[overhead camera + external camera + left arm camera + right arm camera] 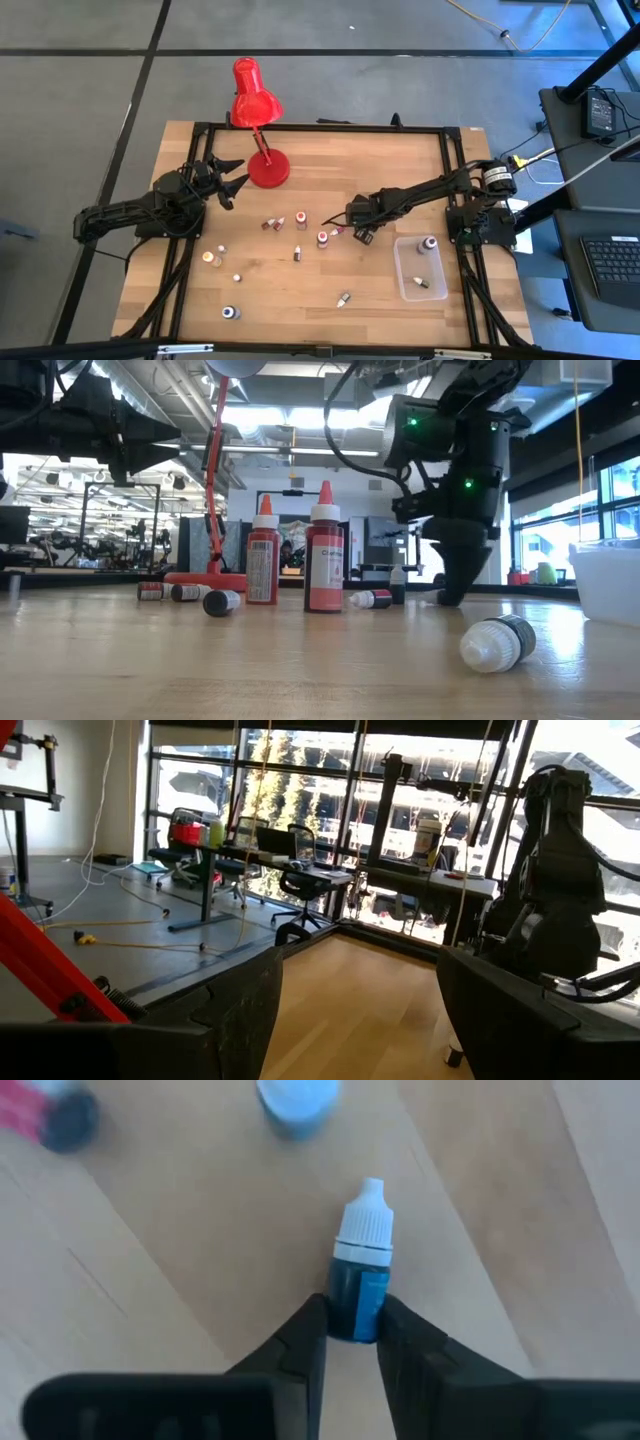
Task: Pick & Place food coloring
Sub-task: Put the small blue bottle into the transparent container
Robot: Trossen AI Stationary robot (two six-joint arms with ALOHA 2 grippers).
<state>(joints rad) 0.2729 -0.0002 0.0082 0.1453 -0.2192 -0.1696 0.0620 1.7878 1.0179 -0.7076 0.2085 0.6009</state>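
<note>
Your right fingers [350, 1335] are down at the counter [300, 300] near its middle, pinched on the base of a small blue food coloring bottle [360, 1275] with a white cap; in the right wrist view both pads touch its dark body and the cap points away from them (the bottle appears to lie on the wood, though you cannot be sure it is fully down). Just beyond that cap lies a pale blue round thing [297, 1102], blurred, and off to one side a red bottle with a dark cap [55, 1115]. From above, your right gripper [358, 232] sits with a red bottle [322, 239] just beside it and the clear tub [420, 268] on its other side, near but apart; two bottles [428, 243] already lie inside the tub. More bottles are scattered farther from those fingers across the counter, among them a pair lying down [273, 224], one upright with an orange top [209, 258] and one near the front edge [231, 313]. In the low view, two tall red bottles with pointed caps [323, 550] stand upright, and a capped one [497, 642] lies on its side closest to the camera. Your left gripper [232, 180] hovers well apart, beside the red lamp's base [268, 168], its fingers [240, 1010] spread wide with nothing between them.
</note>
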